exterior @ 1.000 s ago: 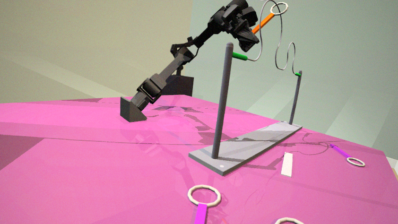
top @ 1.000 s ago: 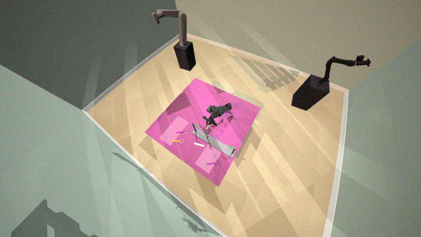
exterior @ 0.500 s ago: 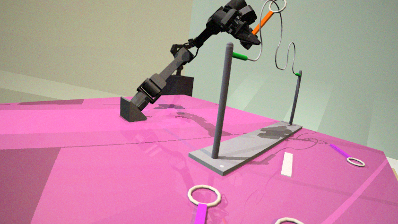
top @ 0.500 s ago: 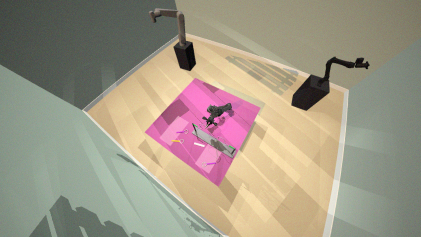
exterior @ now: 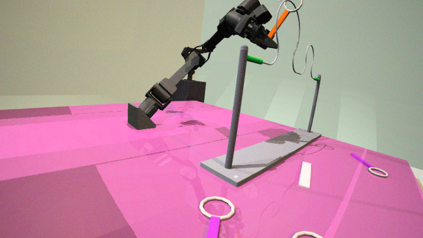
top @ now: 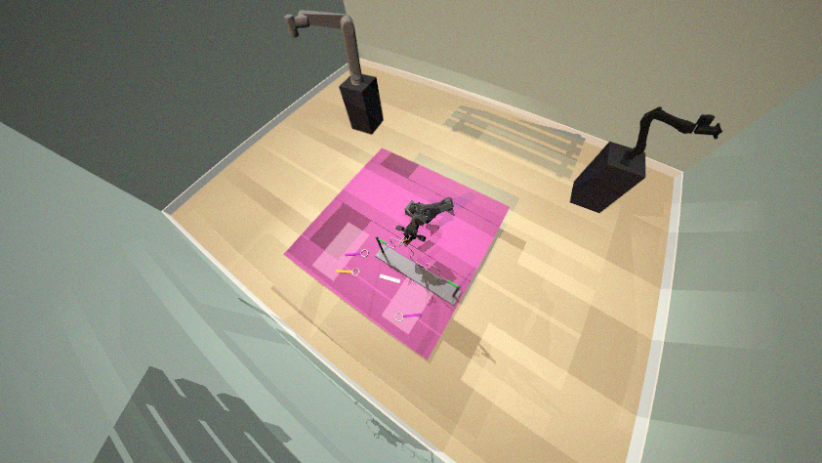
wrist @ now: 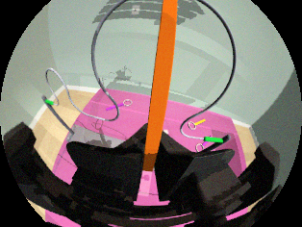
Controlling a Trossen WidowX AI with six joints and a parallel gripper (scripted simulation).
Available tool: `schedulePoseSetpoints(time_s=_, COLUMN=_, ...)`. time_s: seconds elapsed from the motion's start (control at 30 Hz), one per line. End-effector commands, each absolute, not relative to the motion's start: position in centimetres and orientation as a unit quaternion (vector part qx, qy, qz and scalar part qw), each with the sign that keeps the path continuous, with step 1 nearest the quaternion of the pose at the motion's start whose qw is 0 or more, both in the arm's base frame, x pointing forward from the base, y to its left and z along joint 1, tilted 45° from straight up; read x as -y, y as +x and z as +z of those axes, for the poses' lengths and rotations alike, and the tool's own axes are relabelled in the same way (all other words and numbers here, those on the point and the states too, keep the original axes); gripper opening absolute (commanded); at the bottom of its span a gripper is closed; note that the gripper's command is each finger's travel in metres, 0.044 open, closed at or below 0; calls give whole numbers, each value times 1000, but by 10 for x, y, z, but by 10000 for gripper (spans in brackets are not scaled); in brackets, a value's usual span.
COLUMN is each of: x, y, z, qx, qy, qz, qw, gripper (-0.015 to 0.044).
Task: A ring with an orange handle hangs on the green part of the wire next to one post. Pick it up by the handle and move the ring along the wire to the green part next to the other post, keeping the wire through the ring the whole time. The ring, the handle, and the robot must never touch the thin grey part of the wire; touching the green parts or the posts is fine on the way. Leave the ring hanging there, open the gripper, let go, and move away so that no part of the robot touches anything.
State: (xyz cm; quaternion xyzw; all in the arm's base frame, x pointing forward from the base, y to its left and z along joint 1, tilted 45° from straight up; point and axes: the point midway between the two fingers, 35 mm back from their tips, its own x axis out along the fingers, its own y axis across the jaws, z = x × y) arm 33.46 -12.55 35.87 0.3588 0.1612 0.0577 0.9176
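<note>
My gripper (top: 407,237) (exterior: 271,41) (wrist: 150,127) is shut on the orange handle (exterior: 278,24) (wrist: 163,72), high above the base, on the arm's side of the wire. The pale ring (exterior: 301,5) is at the handle's upper end, near the top of the wire's tall loop; the frame edge cuts it, and the wrist view does not show it. The grey wire (exterior: 298,29) (wrist: 235,58) crosses in front of the handle in the exterior view; contact cannot be judged. One green part (exterior: 254,60) (wrist: 213,139) is below the gripper, the other (exterior: 316,79) (wrist: 49,102) at the far post (exterior: 314,103).
The near post (exterior: 236,109) and far post stand on a grey base (exterior: 260,156). Beyond it lie purple-handled rings (top: 411,315) (top: 353,254), a yellow-handled ring (top: 344,271) and a white strip (top: 389,277) (exterior: 304,174). Two other arms (top: 349,51) (top: 643,132) stand on distant black pedestals.
</note>
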Motion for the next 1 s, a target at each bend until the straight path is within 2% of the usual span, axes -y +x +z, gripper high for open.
schedulePoseSetpoints(time_s=0.0, x=123, y=335, z=358, qx=-158, qy=382, qz=65, qw=908, gripper=-150)
schedulePoseSetpoints(time_s=0.97, x=115, y=336, z=369, qx=-115, qy=530, qz=108, qw=833, gripper=-150)
